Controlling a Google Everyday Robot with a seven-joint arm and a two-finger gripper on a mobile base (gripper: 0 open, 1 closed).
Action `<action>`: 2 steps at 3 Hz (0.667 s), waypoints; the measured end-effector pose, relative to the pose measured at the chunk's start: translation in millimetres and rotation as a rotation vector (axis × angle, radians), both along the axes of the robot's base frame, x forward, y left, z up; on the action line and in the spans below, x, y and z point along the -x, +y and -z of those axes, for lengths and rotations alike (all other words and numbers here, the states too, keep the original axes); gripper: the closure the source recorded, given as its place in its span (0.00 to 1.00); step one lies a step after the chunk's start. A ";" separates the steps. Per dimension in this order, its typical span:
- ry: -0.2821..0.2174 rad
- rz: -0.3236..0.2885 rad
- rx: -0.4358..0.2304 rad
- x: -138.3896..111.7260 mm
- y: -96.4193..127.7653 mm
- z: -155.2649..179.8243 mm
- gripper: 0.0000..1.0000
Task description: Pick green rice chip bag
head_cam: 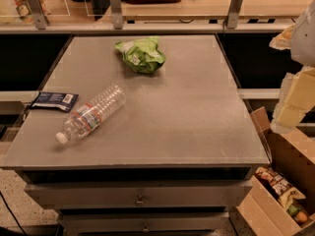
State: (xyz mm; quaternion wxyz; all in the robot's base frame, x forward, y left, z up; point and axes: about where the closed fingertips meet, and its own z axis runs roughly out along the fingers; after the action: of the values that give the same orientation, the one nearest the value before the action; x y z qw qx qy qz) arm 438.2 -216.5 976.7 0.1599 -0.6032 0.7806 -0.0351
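The green rice chip bag (141, 55) is a crumpled lime-green foil bag with white patches. It lies on the far middle of the grey table top (187, 117). My gripper (286, 118) hangs at the right edge of the view, beyond the table's right side and above the floor. It is well to the right of the bag, nearer the camera, and touches nothing.
A clear plastic water bottle (91, 113) lies on its side at the table's front left. A flat dark navy packet (53, 101) lies at the left edge. An open cardboard box (285, 181) with snacks stands on the floor at the right. A shelf with metal posts (115, 6) runs behind.
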 end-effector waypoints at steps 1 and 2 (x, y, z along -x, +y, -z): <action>0.000 0.000 0.000 0.0 0.0 0.0 0.00; -0.034 -0.056 0.028 -4.8 22.0 -0.4 0.00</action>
State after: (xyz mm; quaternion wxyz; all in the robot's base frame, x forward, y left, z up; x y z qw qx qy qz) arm 443.0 -194.5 977.1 0.1657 -0.6261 0.7601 -0.0519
